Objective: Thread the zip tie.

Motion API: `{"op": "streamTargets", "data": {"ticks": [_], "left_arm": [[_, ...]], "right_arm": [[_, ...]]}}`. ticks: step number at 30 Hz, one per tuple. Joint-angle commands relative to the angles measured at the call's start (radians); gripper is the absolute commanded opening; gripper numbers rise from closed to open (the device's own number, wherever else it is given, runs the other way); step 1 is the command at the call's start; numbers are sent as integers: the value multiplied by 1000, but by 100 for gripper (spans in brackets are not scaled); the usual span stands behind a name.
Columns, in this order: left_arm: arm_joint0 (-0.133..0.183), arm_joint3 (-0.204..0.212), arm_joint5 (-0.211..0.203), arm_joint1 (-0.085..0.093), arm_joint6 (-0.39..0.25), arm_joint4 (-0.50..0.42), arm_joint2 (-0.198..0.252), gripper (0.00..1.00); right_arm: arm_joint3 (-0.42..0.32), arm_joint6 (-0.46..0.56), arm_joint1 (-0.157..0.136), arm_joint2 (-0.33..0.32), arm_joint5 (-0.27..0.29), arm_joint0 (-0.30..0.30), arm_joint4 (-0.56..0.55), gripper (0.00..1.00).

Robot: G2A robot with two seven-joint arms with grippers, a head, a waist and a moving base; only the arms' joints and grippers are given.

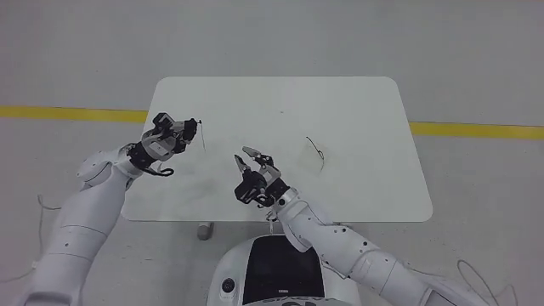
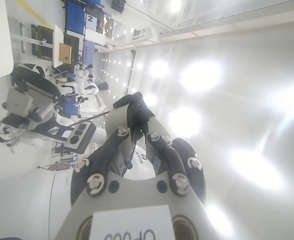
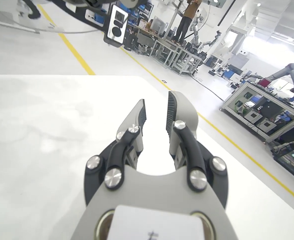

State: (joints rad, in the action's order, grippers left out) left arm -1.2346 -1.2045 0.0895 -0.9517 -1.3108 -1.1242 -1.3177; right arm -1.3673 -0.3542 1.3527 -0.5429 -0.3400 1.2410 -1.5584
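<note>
top view: white table [image 1: 357, 110]. left gripper [image 1: 189, 126] over left part of table, pinching thin black zip tie [image 1: 202, 134]; strip shows just right of fingertips. right gripper [image 1: 246, 157] over near edge around centre, fingers partly open. second zip tie [image 1: 316, 148] lies curved on table, right of centre, well apart from both grippers.

left wrist view: left gripper [image 2: 134, 112] aimed at ceiling, pads pressed together on zip tie [image 2: 134, 136]; black strip runs back between fingers.

right wrist view: right gripper [image 3: 155, 112] partly open above table [image 3: 37, 116].
</note>
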Motion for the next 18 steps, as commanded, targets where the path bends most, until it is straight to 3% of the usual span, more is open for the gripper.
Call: {"op": "streamTargets", "data": {"ticks": [1,2,11,18], "left_arm": [[-13,-24,4,1,-18,10,3,0],[-22,-40,8,0,-28,1,6,0],[-23,-42,7,0,-14,2,7,0],[-34,-37,-4,7,-11,18,-30,0]], "right_arm": [[-5,-3,1,-5,0,5,5,100],[-5,-3,1,-5,0,5,5,100],[-17,-13,0,-19,14,15,41,100],[-43,-216,-33,-166,255,95,256,100]]}}
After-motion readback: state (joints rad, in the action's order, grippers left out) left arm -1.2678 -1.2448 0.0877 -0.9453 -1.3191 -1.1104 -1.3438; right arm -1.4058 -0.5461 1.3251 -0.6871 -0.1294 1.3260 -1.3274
